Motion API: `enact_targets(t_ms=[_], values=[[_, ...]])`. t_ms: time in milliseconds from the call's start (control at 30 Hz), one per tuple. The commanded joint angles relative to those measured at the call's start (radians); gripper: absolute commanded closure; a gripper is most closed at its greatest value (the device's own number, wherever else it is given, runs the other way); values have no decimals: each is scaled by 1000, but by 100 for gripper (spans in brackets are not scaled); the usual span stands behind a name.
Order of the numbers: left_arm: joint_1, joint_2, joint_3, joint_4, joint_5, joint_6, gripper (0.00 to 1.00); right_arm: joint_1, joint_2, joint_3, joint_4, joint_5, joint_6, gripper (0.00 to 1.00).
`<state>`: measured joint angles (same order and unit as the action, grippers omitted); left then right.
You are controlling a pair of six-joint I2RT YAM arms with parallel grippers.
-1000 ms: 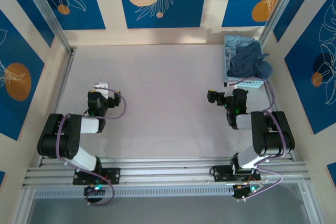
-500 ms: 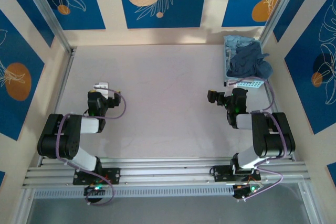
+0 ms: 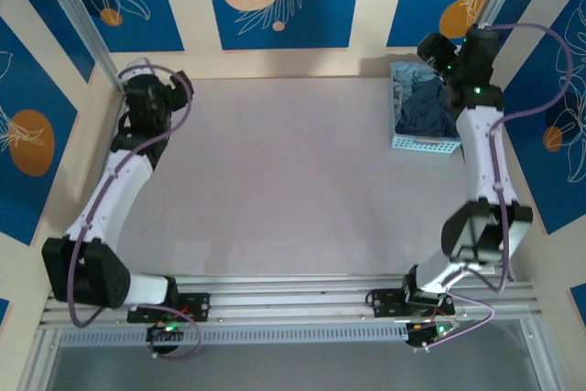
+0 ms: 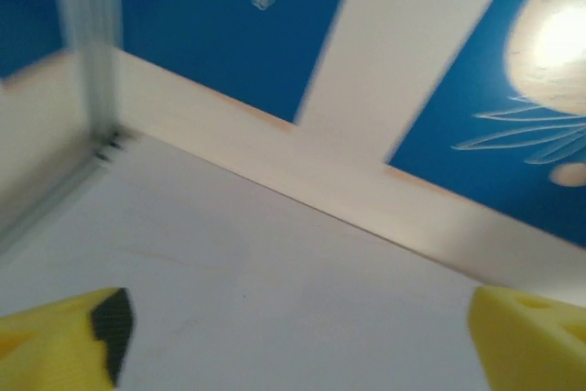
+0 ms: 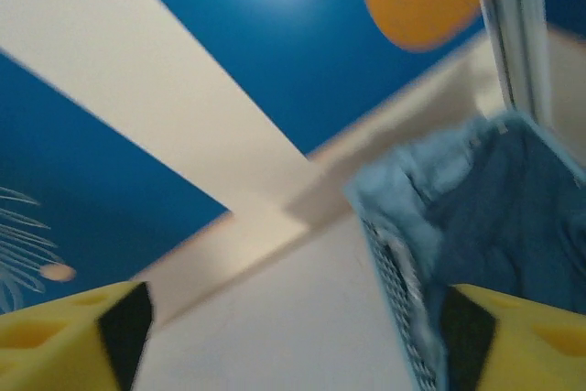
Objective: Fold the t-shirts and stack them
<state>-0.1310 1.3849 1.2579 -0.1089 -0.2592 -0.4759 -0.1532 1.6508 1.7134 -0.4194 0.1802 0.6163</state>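
Observation:
The t-shirts lie bunched in a pale blue perforated basket (image 3: 427, 143) at the far right of the table. A dark slate-blue t-shirt (image 3: 428, 105) lies on top, with pale sky-blue cloth (image 3: 406, 74) behind it. My right gripper (image 3: 428, 47) hangs open above the basket's far left corner, holding nothing. In the right wrist view the basket wall (image 5: 396, 274), the dark shirt (image 5: 513, 212) and the pale cloth (image 5: 412, 180) sit around the right finger of the open right gripper (image 5: 293, 341). My left gripper (image 3: 181, 84) is open near the far left corner, and the left wrist view shows it (image 4: 293, 354) over bare table.
Blue and cream patterned walls close in the table on three sides. Metal frame posts (image 3: 78, 20) stand at both far corners. A rail runs along the near edge by the arm bases. The pale tabletop (image 3: 275, 171) stretches between the arms.
Both arms have swung out from their folded pose near the front. The left one reached to the far left corner and the right one rose over the basket.

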Motion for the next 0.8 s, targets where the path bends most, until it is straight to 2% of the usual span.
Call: enact_targets(t_ms=[0,133,267,400,533,667,767], values=[[-52,112,37,-189,321,-118,14,-39,209,96,-331,-97,75,23],[-159,175,127,-248,416,-76,24,-71,388,229,-340,-200,45,26],[-230,187,129,-267,464,-76,32,-71,554,386,-438,-212,54,31],[-268,175,108,-275,472,-91,35,-72,622,394,-441,-200,99,34],[-274,157,98,-289,475,-97,39,-69,649,387,-442,-184,132,55],[-274,143,104,-318,468,-78,42,-50,615,357,-412,-132,127,85],[-274,139,107,-335,464,-64,43,-38,594,357,-413,-102,120,99]])
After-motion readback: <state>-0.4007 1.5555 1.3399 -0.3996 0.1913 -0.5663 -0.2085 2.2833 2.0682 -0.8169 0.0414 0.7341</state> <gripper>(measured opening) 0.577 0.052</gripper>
